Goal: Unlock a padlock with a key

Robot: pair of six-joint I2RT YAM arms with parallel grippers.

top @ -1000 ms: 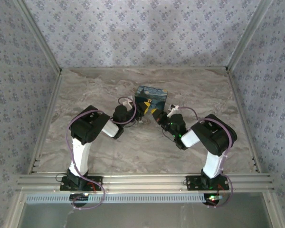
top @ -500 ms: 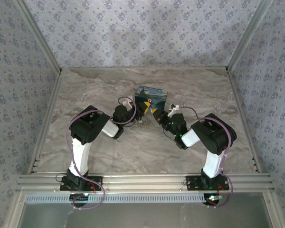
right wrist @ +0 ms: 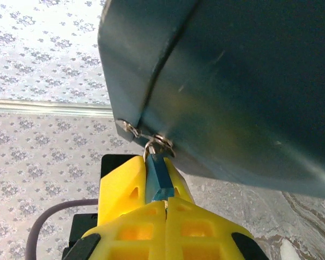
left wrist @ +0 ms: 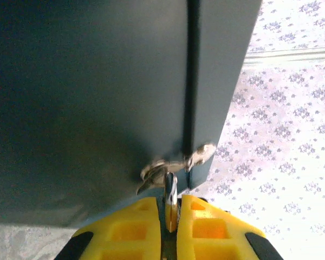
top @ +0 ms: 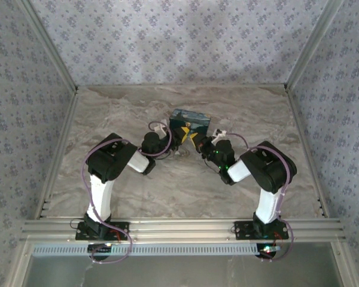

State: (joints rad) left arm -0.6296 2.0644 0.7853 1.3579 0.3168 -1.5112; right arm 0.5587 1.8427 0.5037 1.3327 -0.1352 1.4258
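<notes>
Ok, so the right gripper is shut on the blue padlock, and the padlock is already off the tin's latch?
Not off. The right wrist view shows the padlock hooked through the latch ring on the tin; the left gripper is shut on it, the right one on the key.

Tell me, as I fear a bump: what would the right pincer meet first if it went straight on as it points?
The right pincer, shut on the key, would likely first meet the blue padlock just ahead; the exact gap is unclear.
</notes>
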